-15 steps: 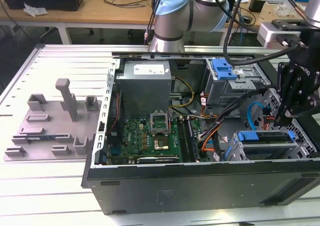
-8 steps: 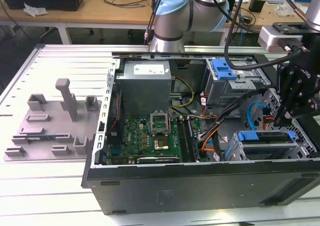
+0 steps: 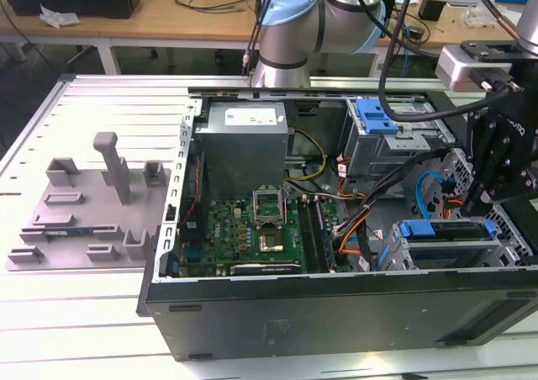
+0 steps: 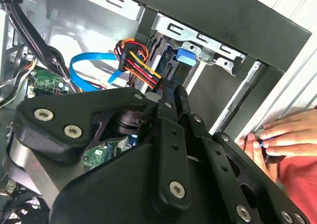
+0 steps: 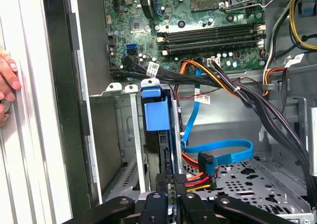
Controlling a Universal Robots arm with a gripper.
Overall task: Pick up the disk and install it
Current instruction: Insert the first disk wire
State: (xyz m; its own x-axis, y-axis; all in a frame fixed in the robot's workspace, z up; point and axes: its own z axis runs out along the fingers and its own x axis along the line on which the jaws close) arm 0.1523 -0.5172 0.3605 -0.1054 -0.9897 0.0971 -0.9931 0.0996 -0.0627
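Note:
The disk stands on edge in the metal drive cage at the near corner of the open computer case, on the exterior view's right. Its blue carrier tab points toward the motherboard. My gripper comes down from above onto the end away from the tab. In both wrist views the gripper is shut narrowly on the disk's dark edge, with the blue tab just beyond it. The cage walls hide most of the drive body.
A blue latch sits on top of the far bay. Bundled power and blue data cables run beside the cage. The motherboard fills the case middle. A grey fixture tray lies left. A person's hands are over the table beside the case.

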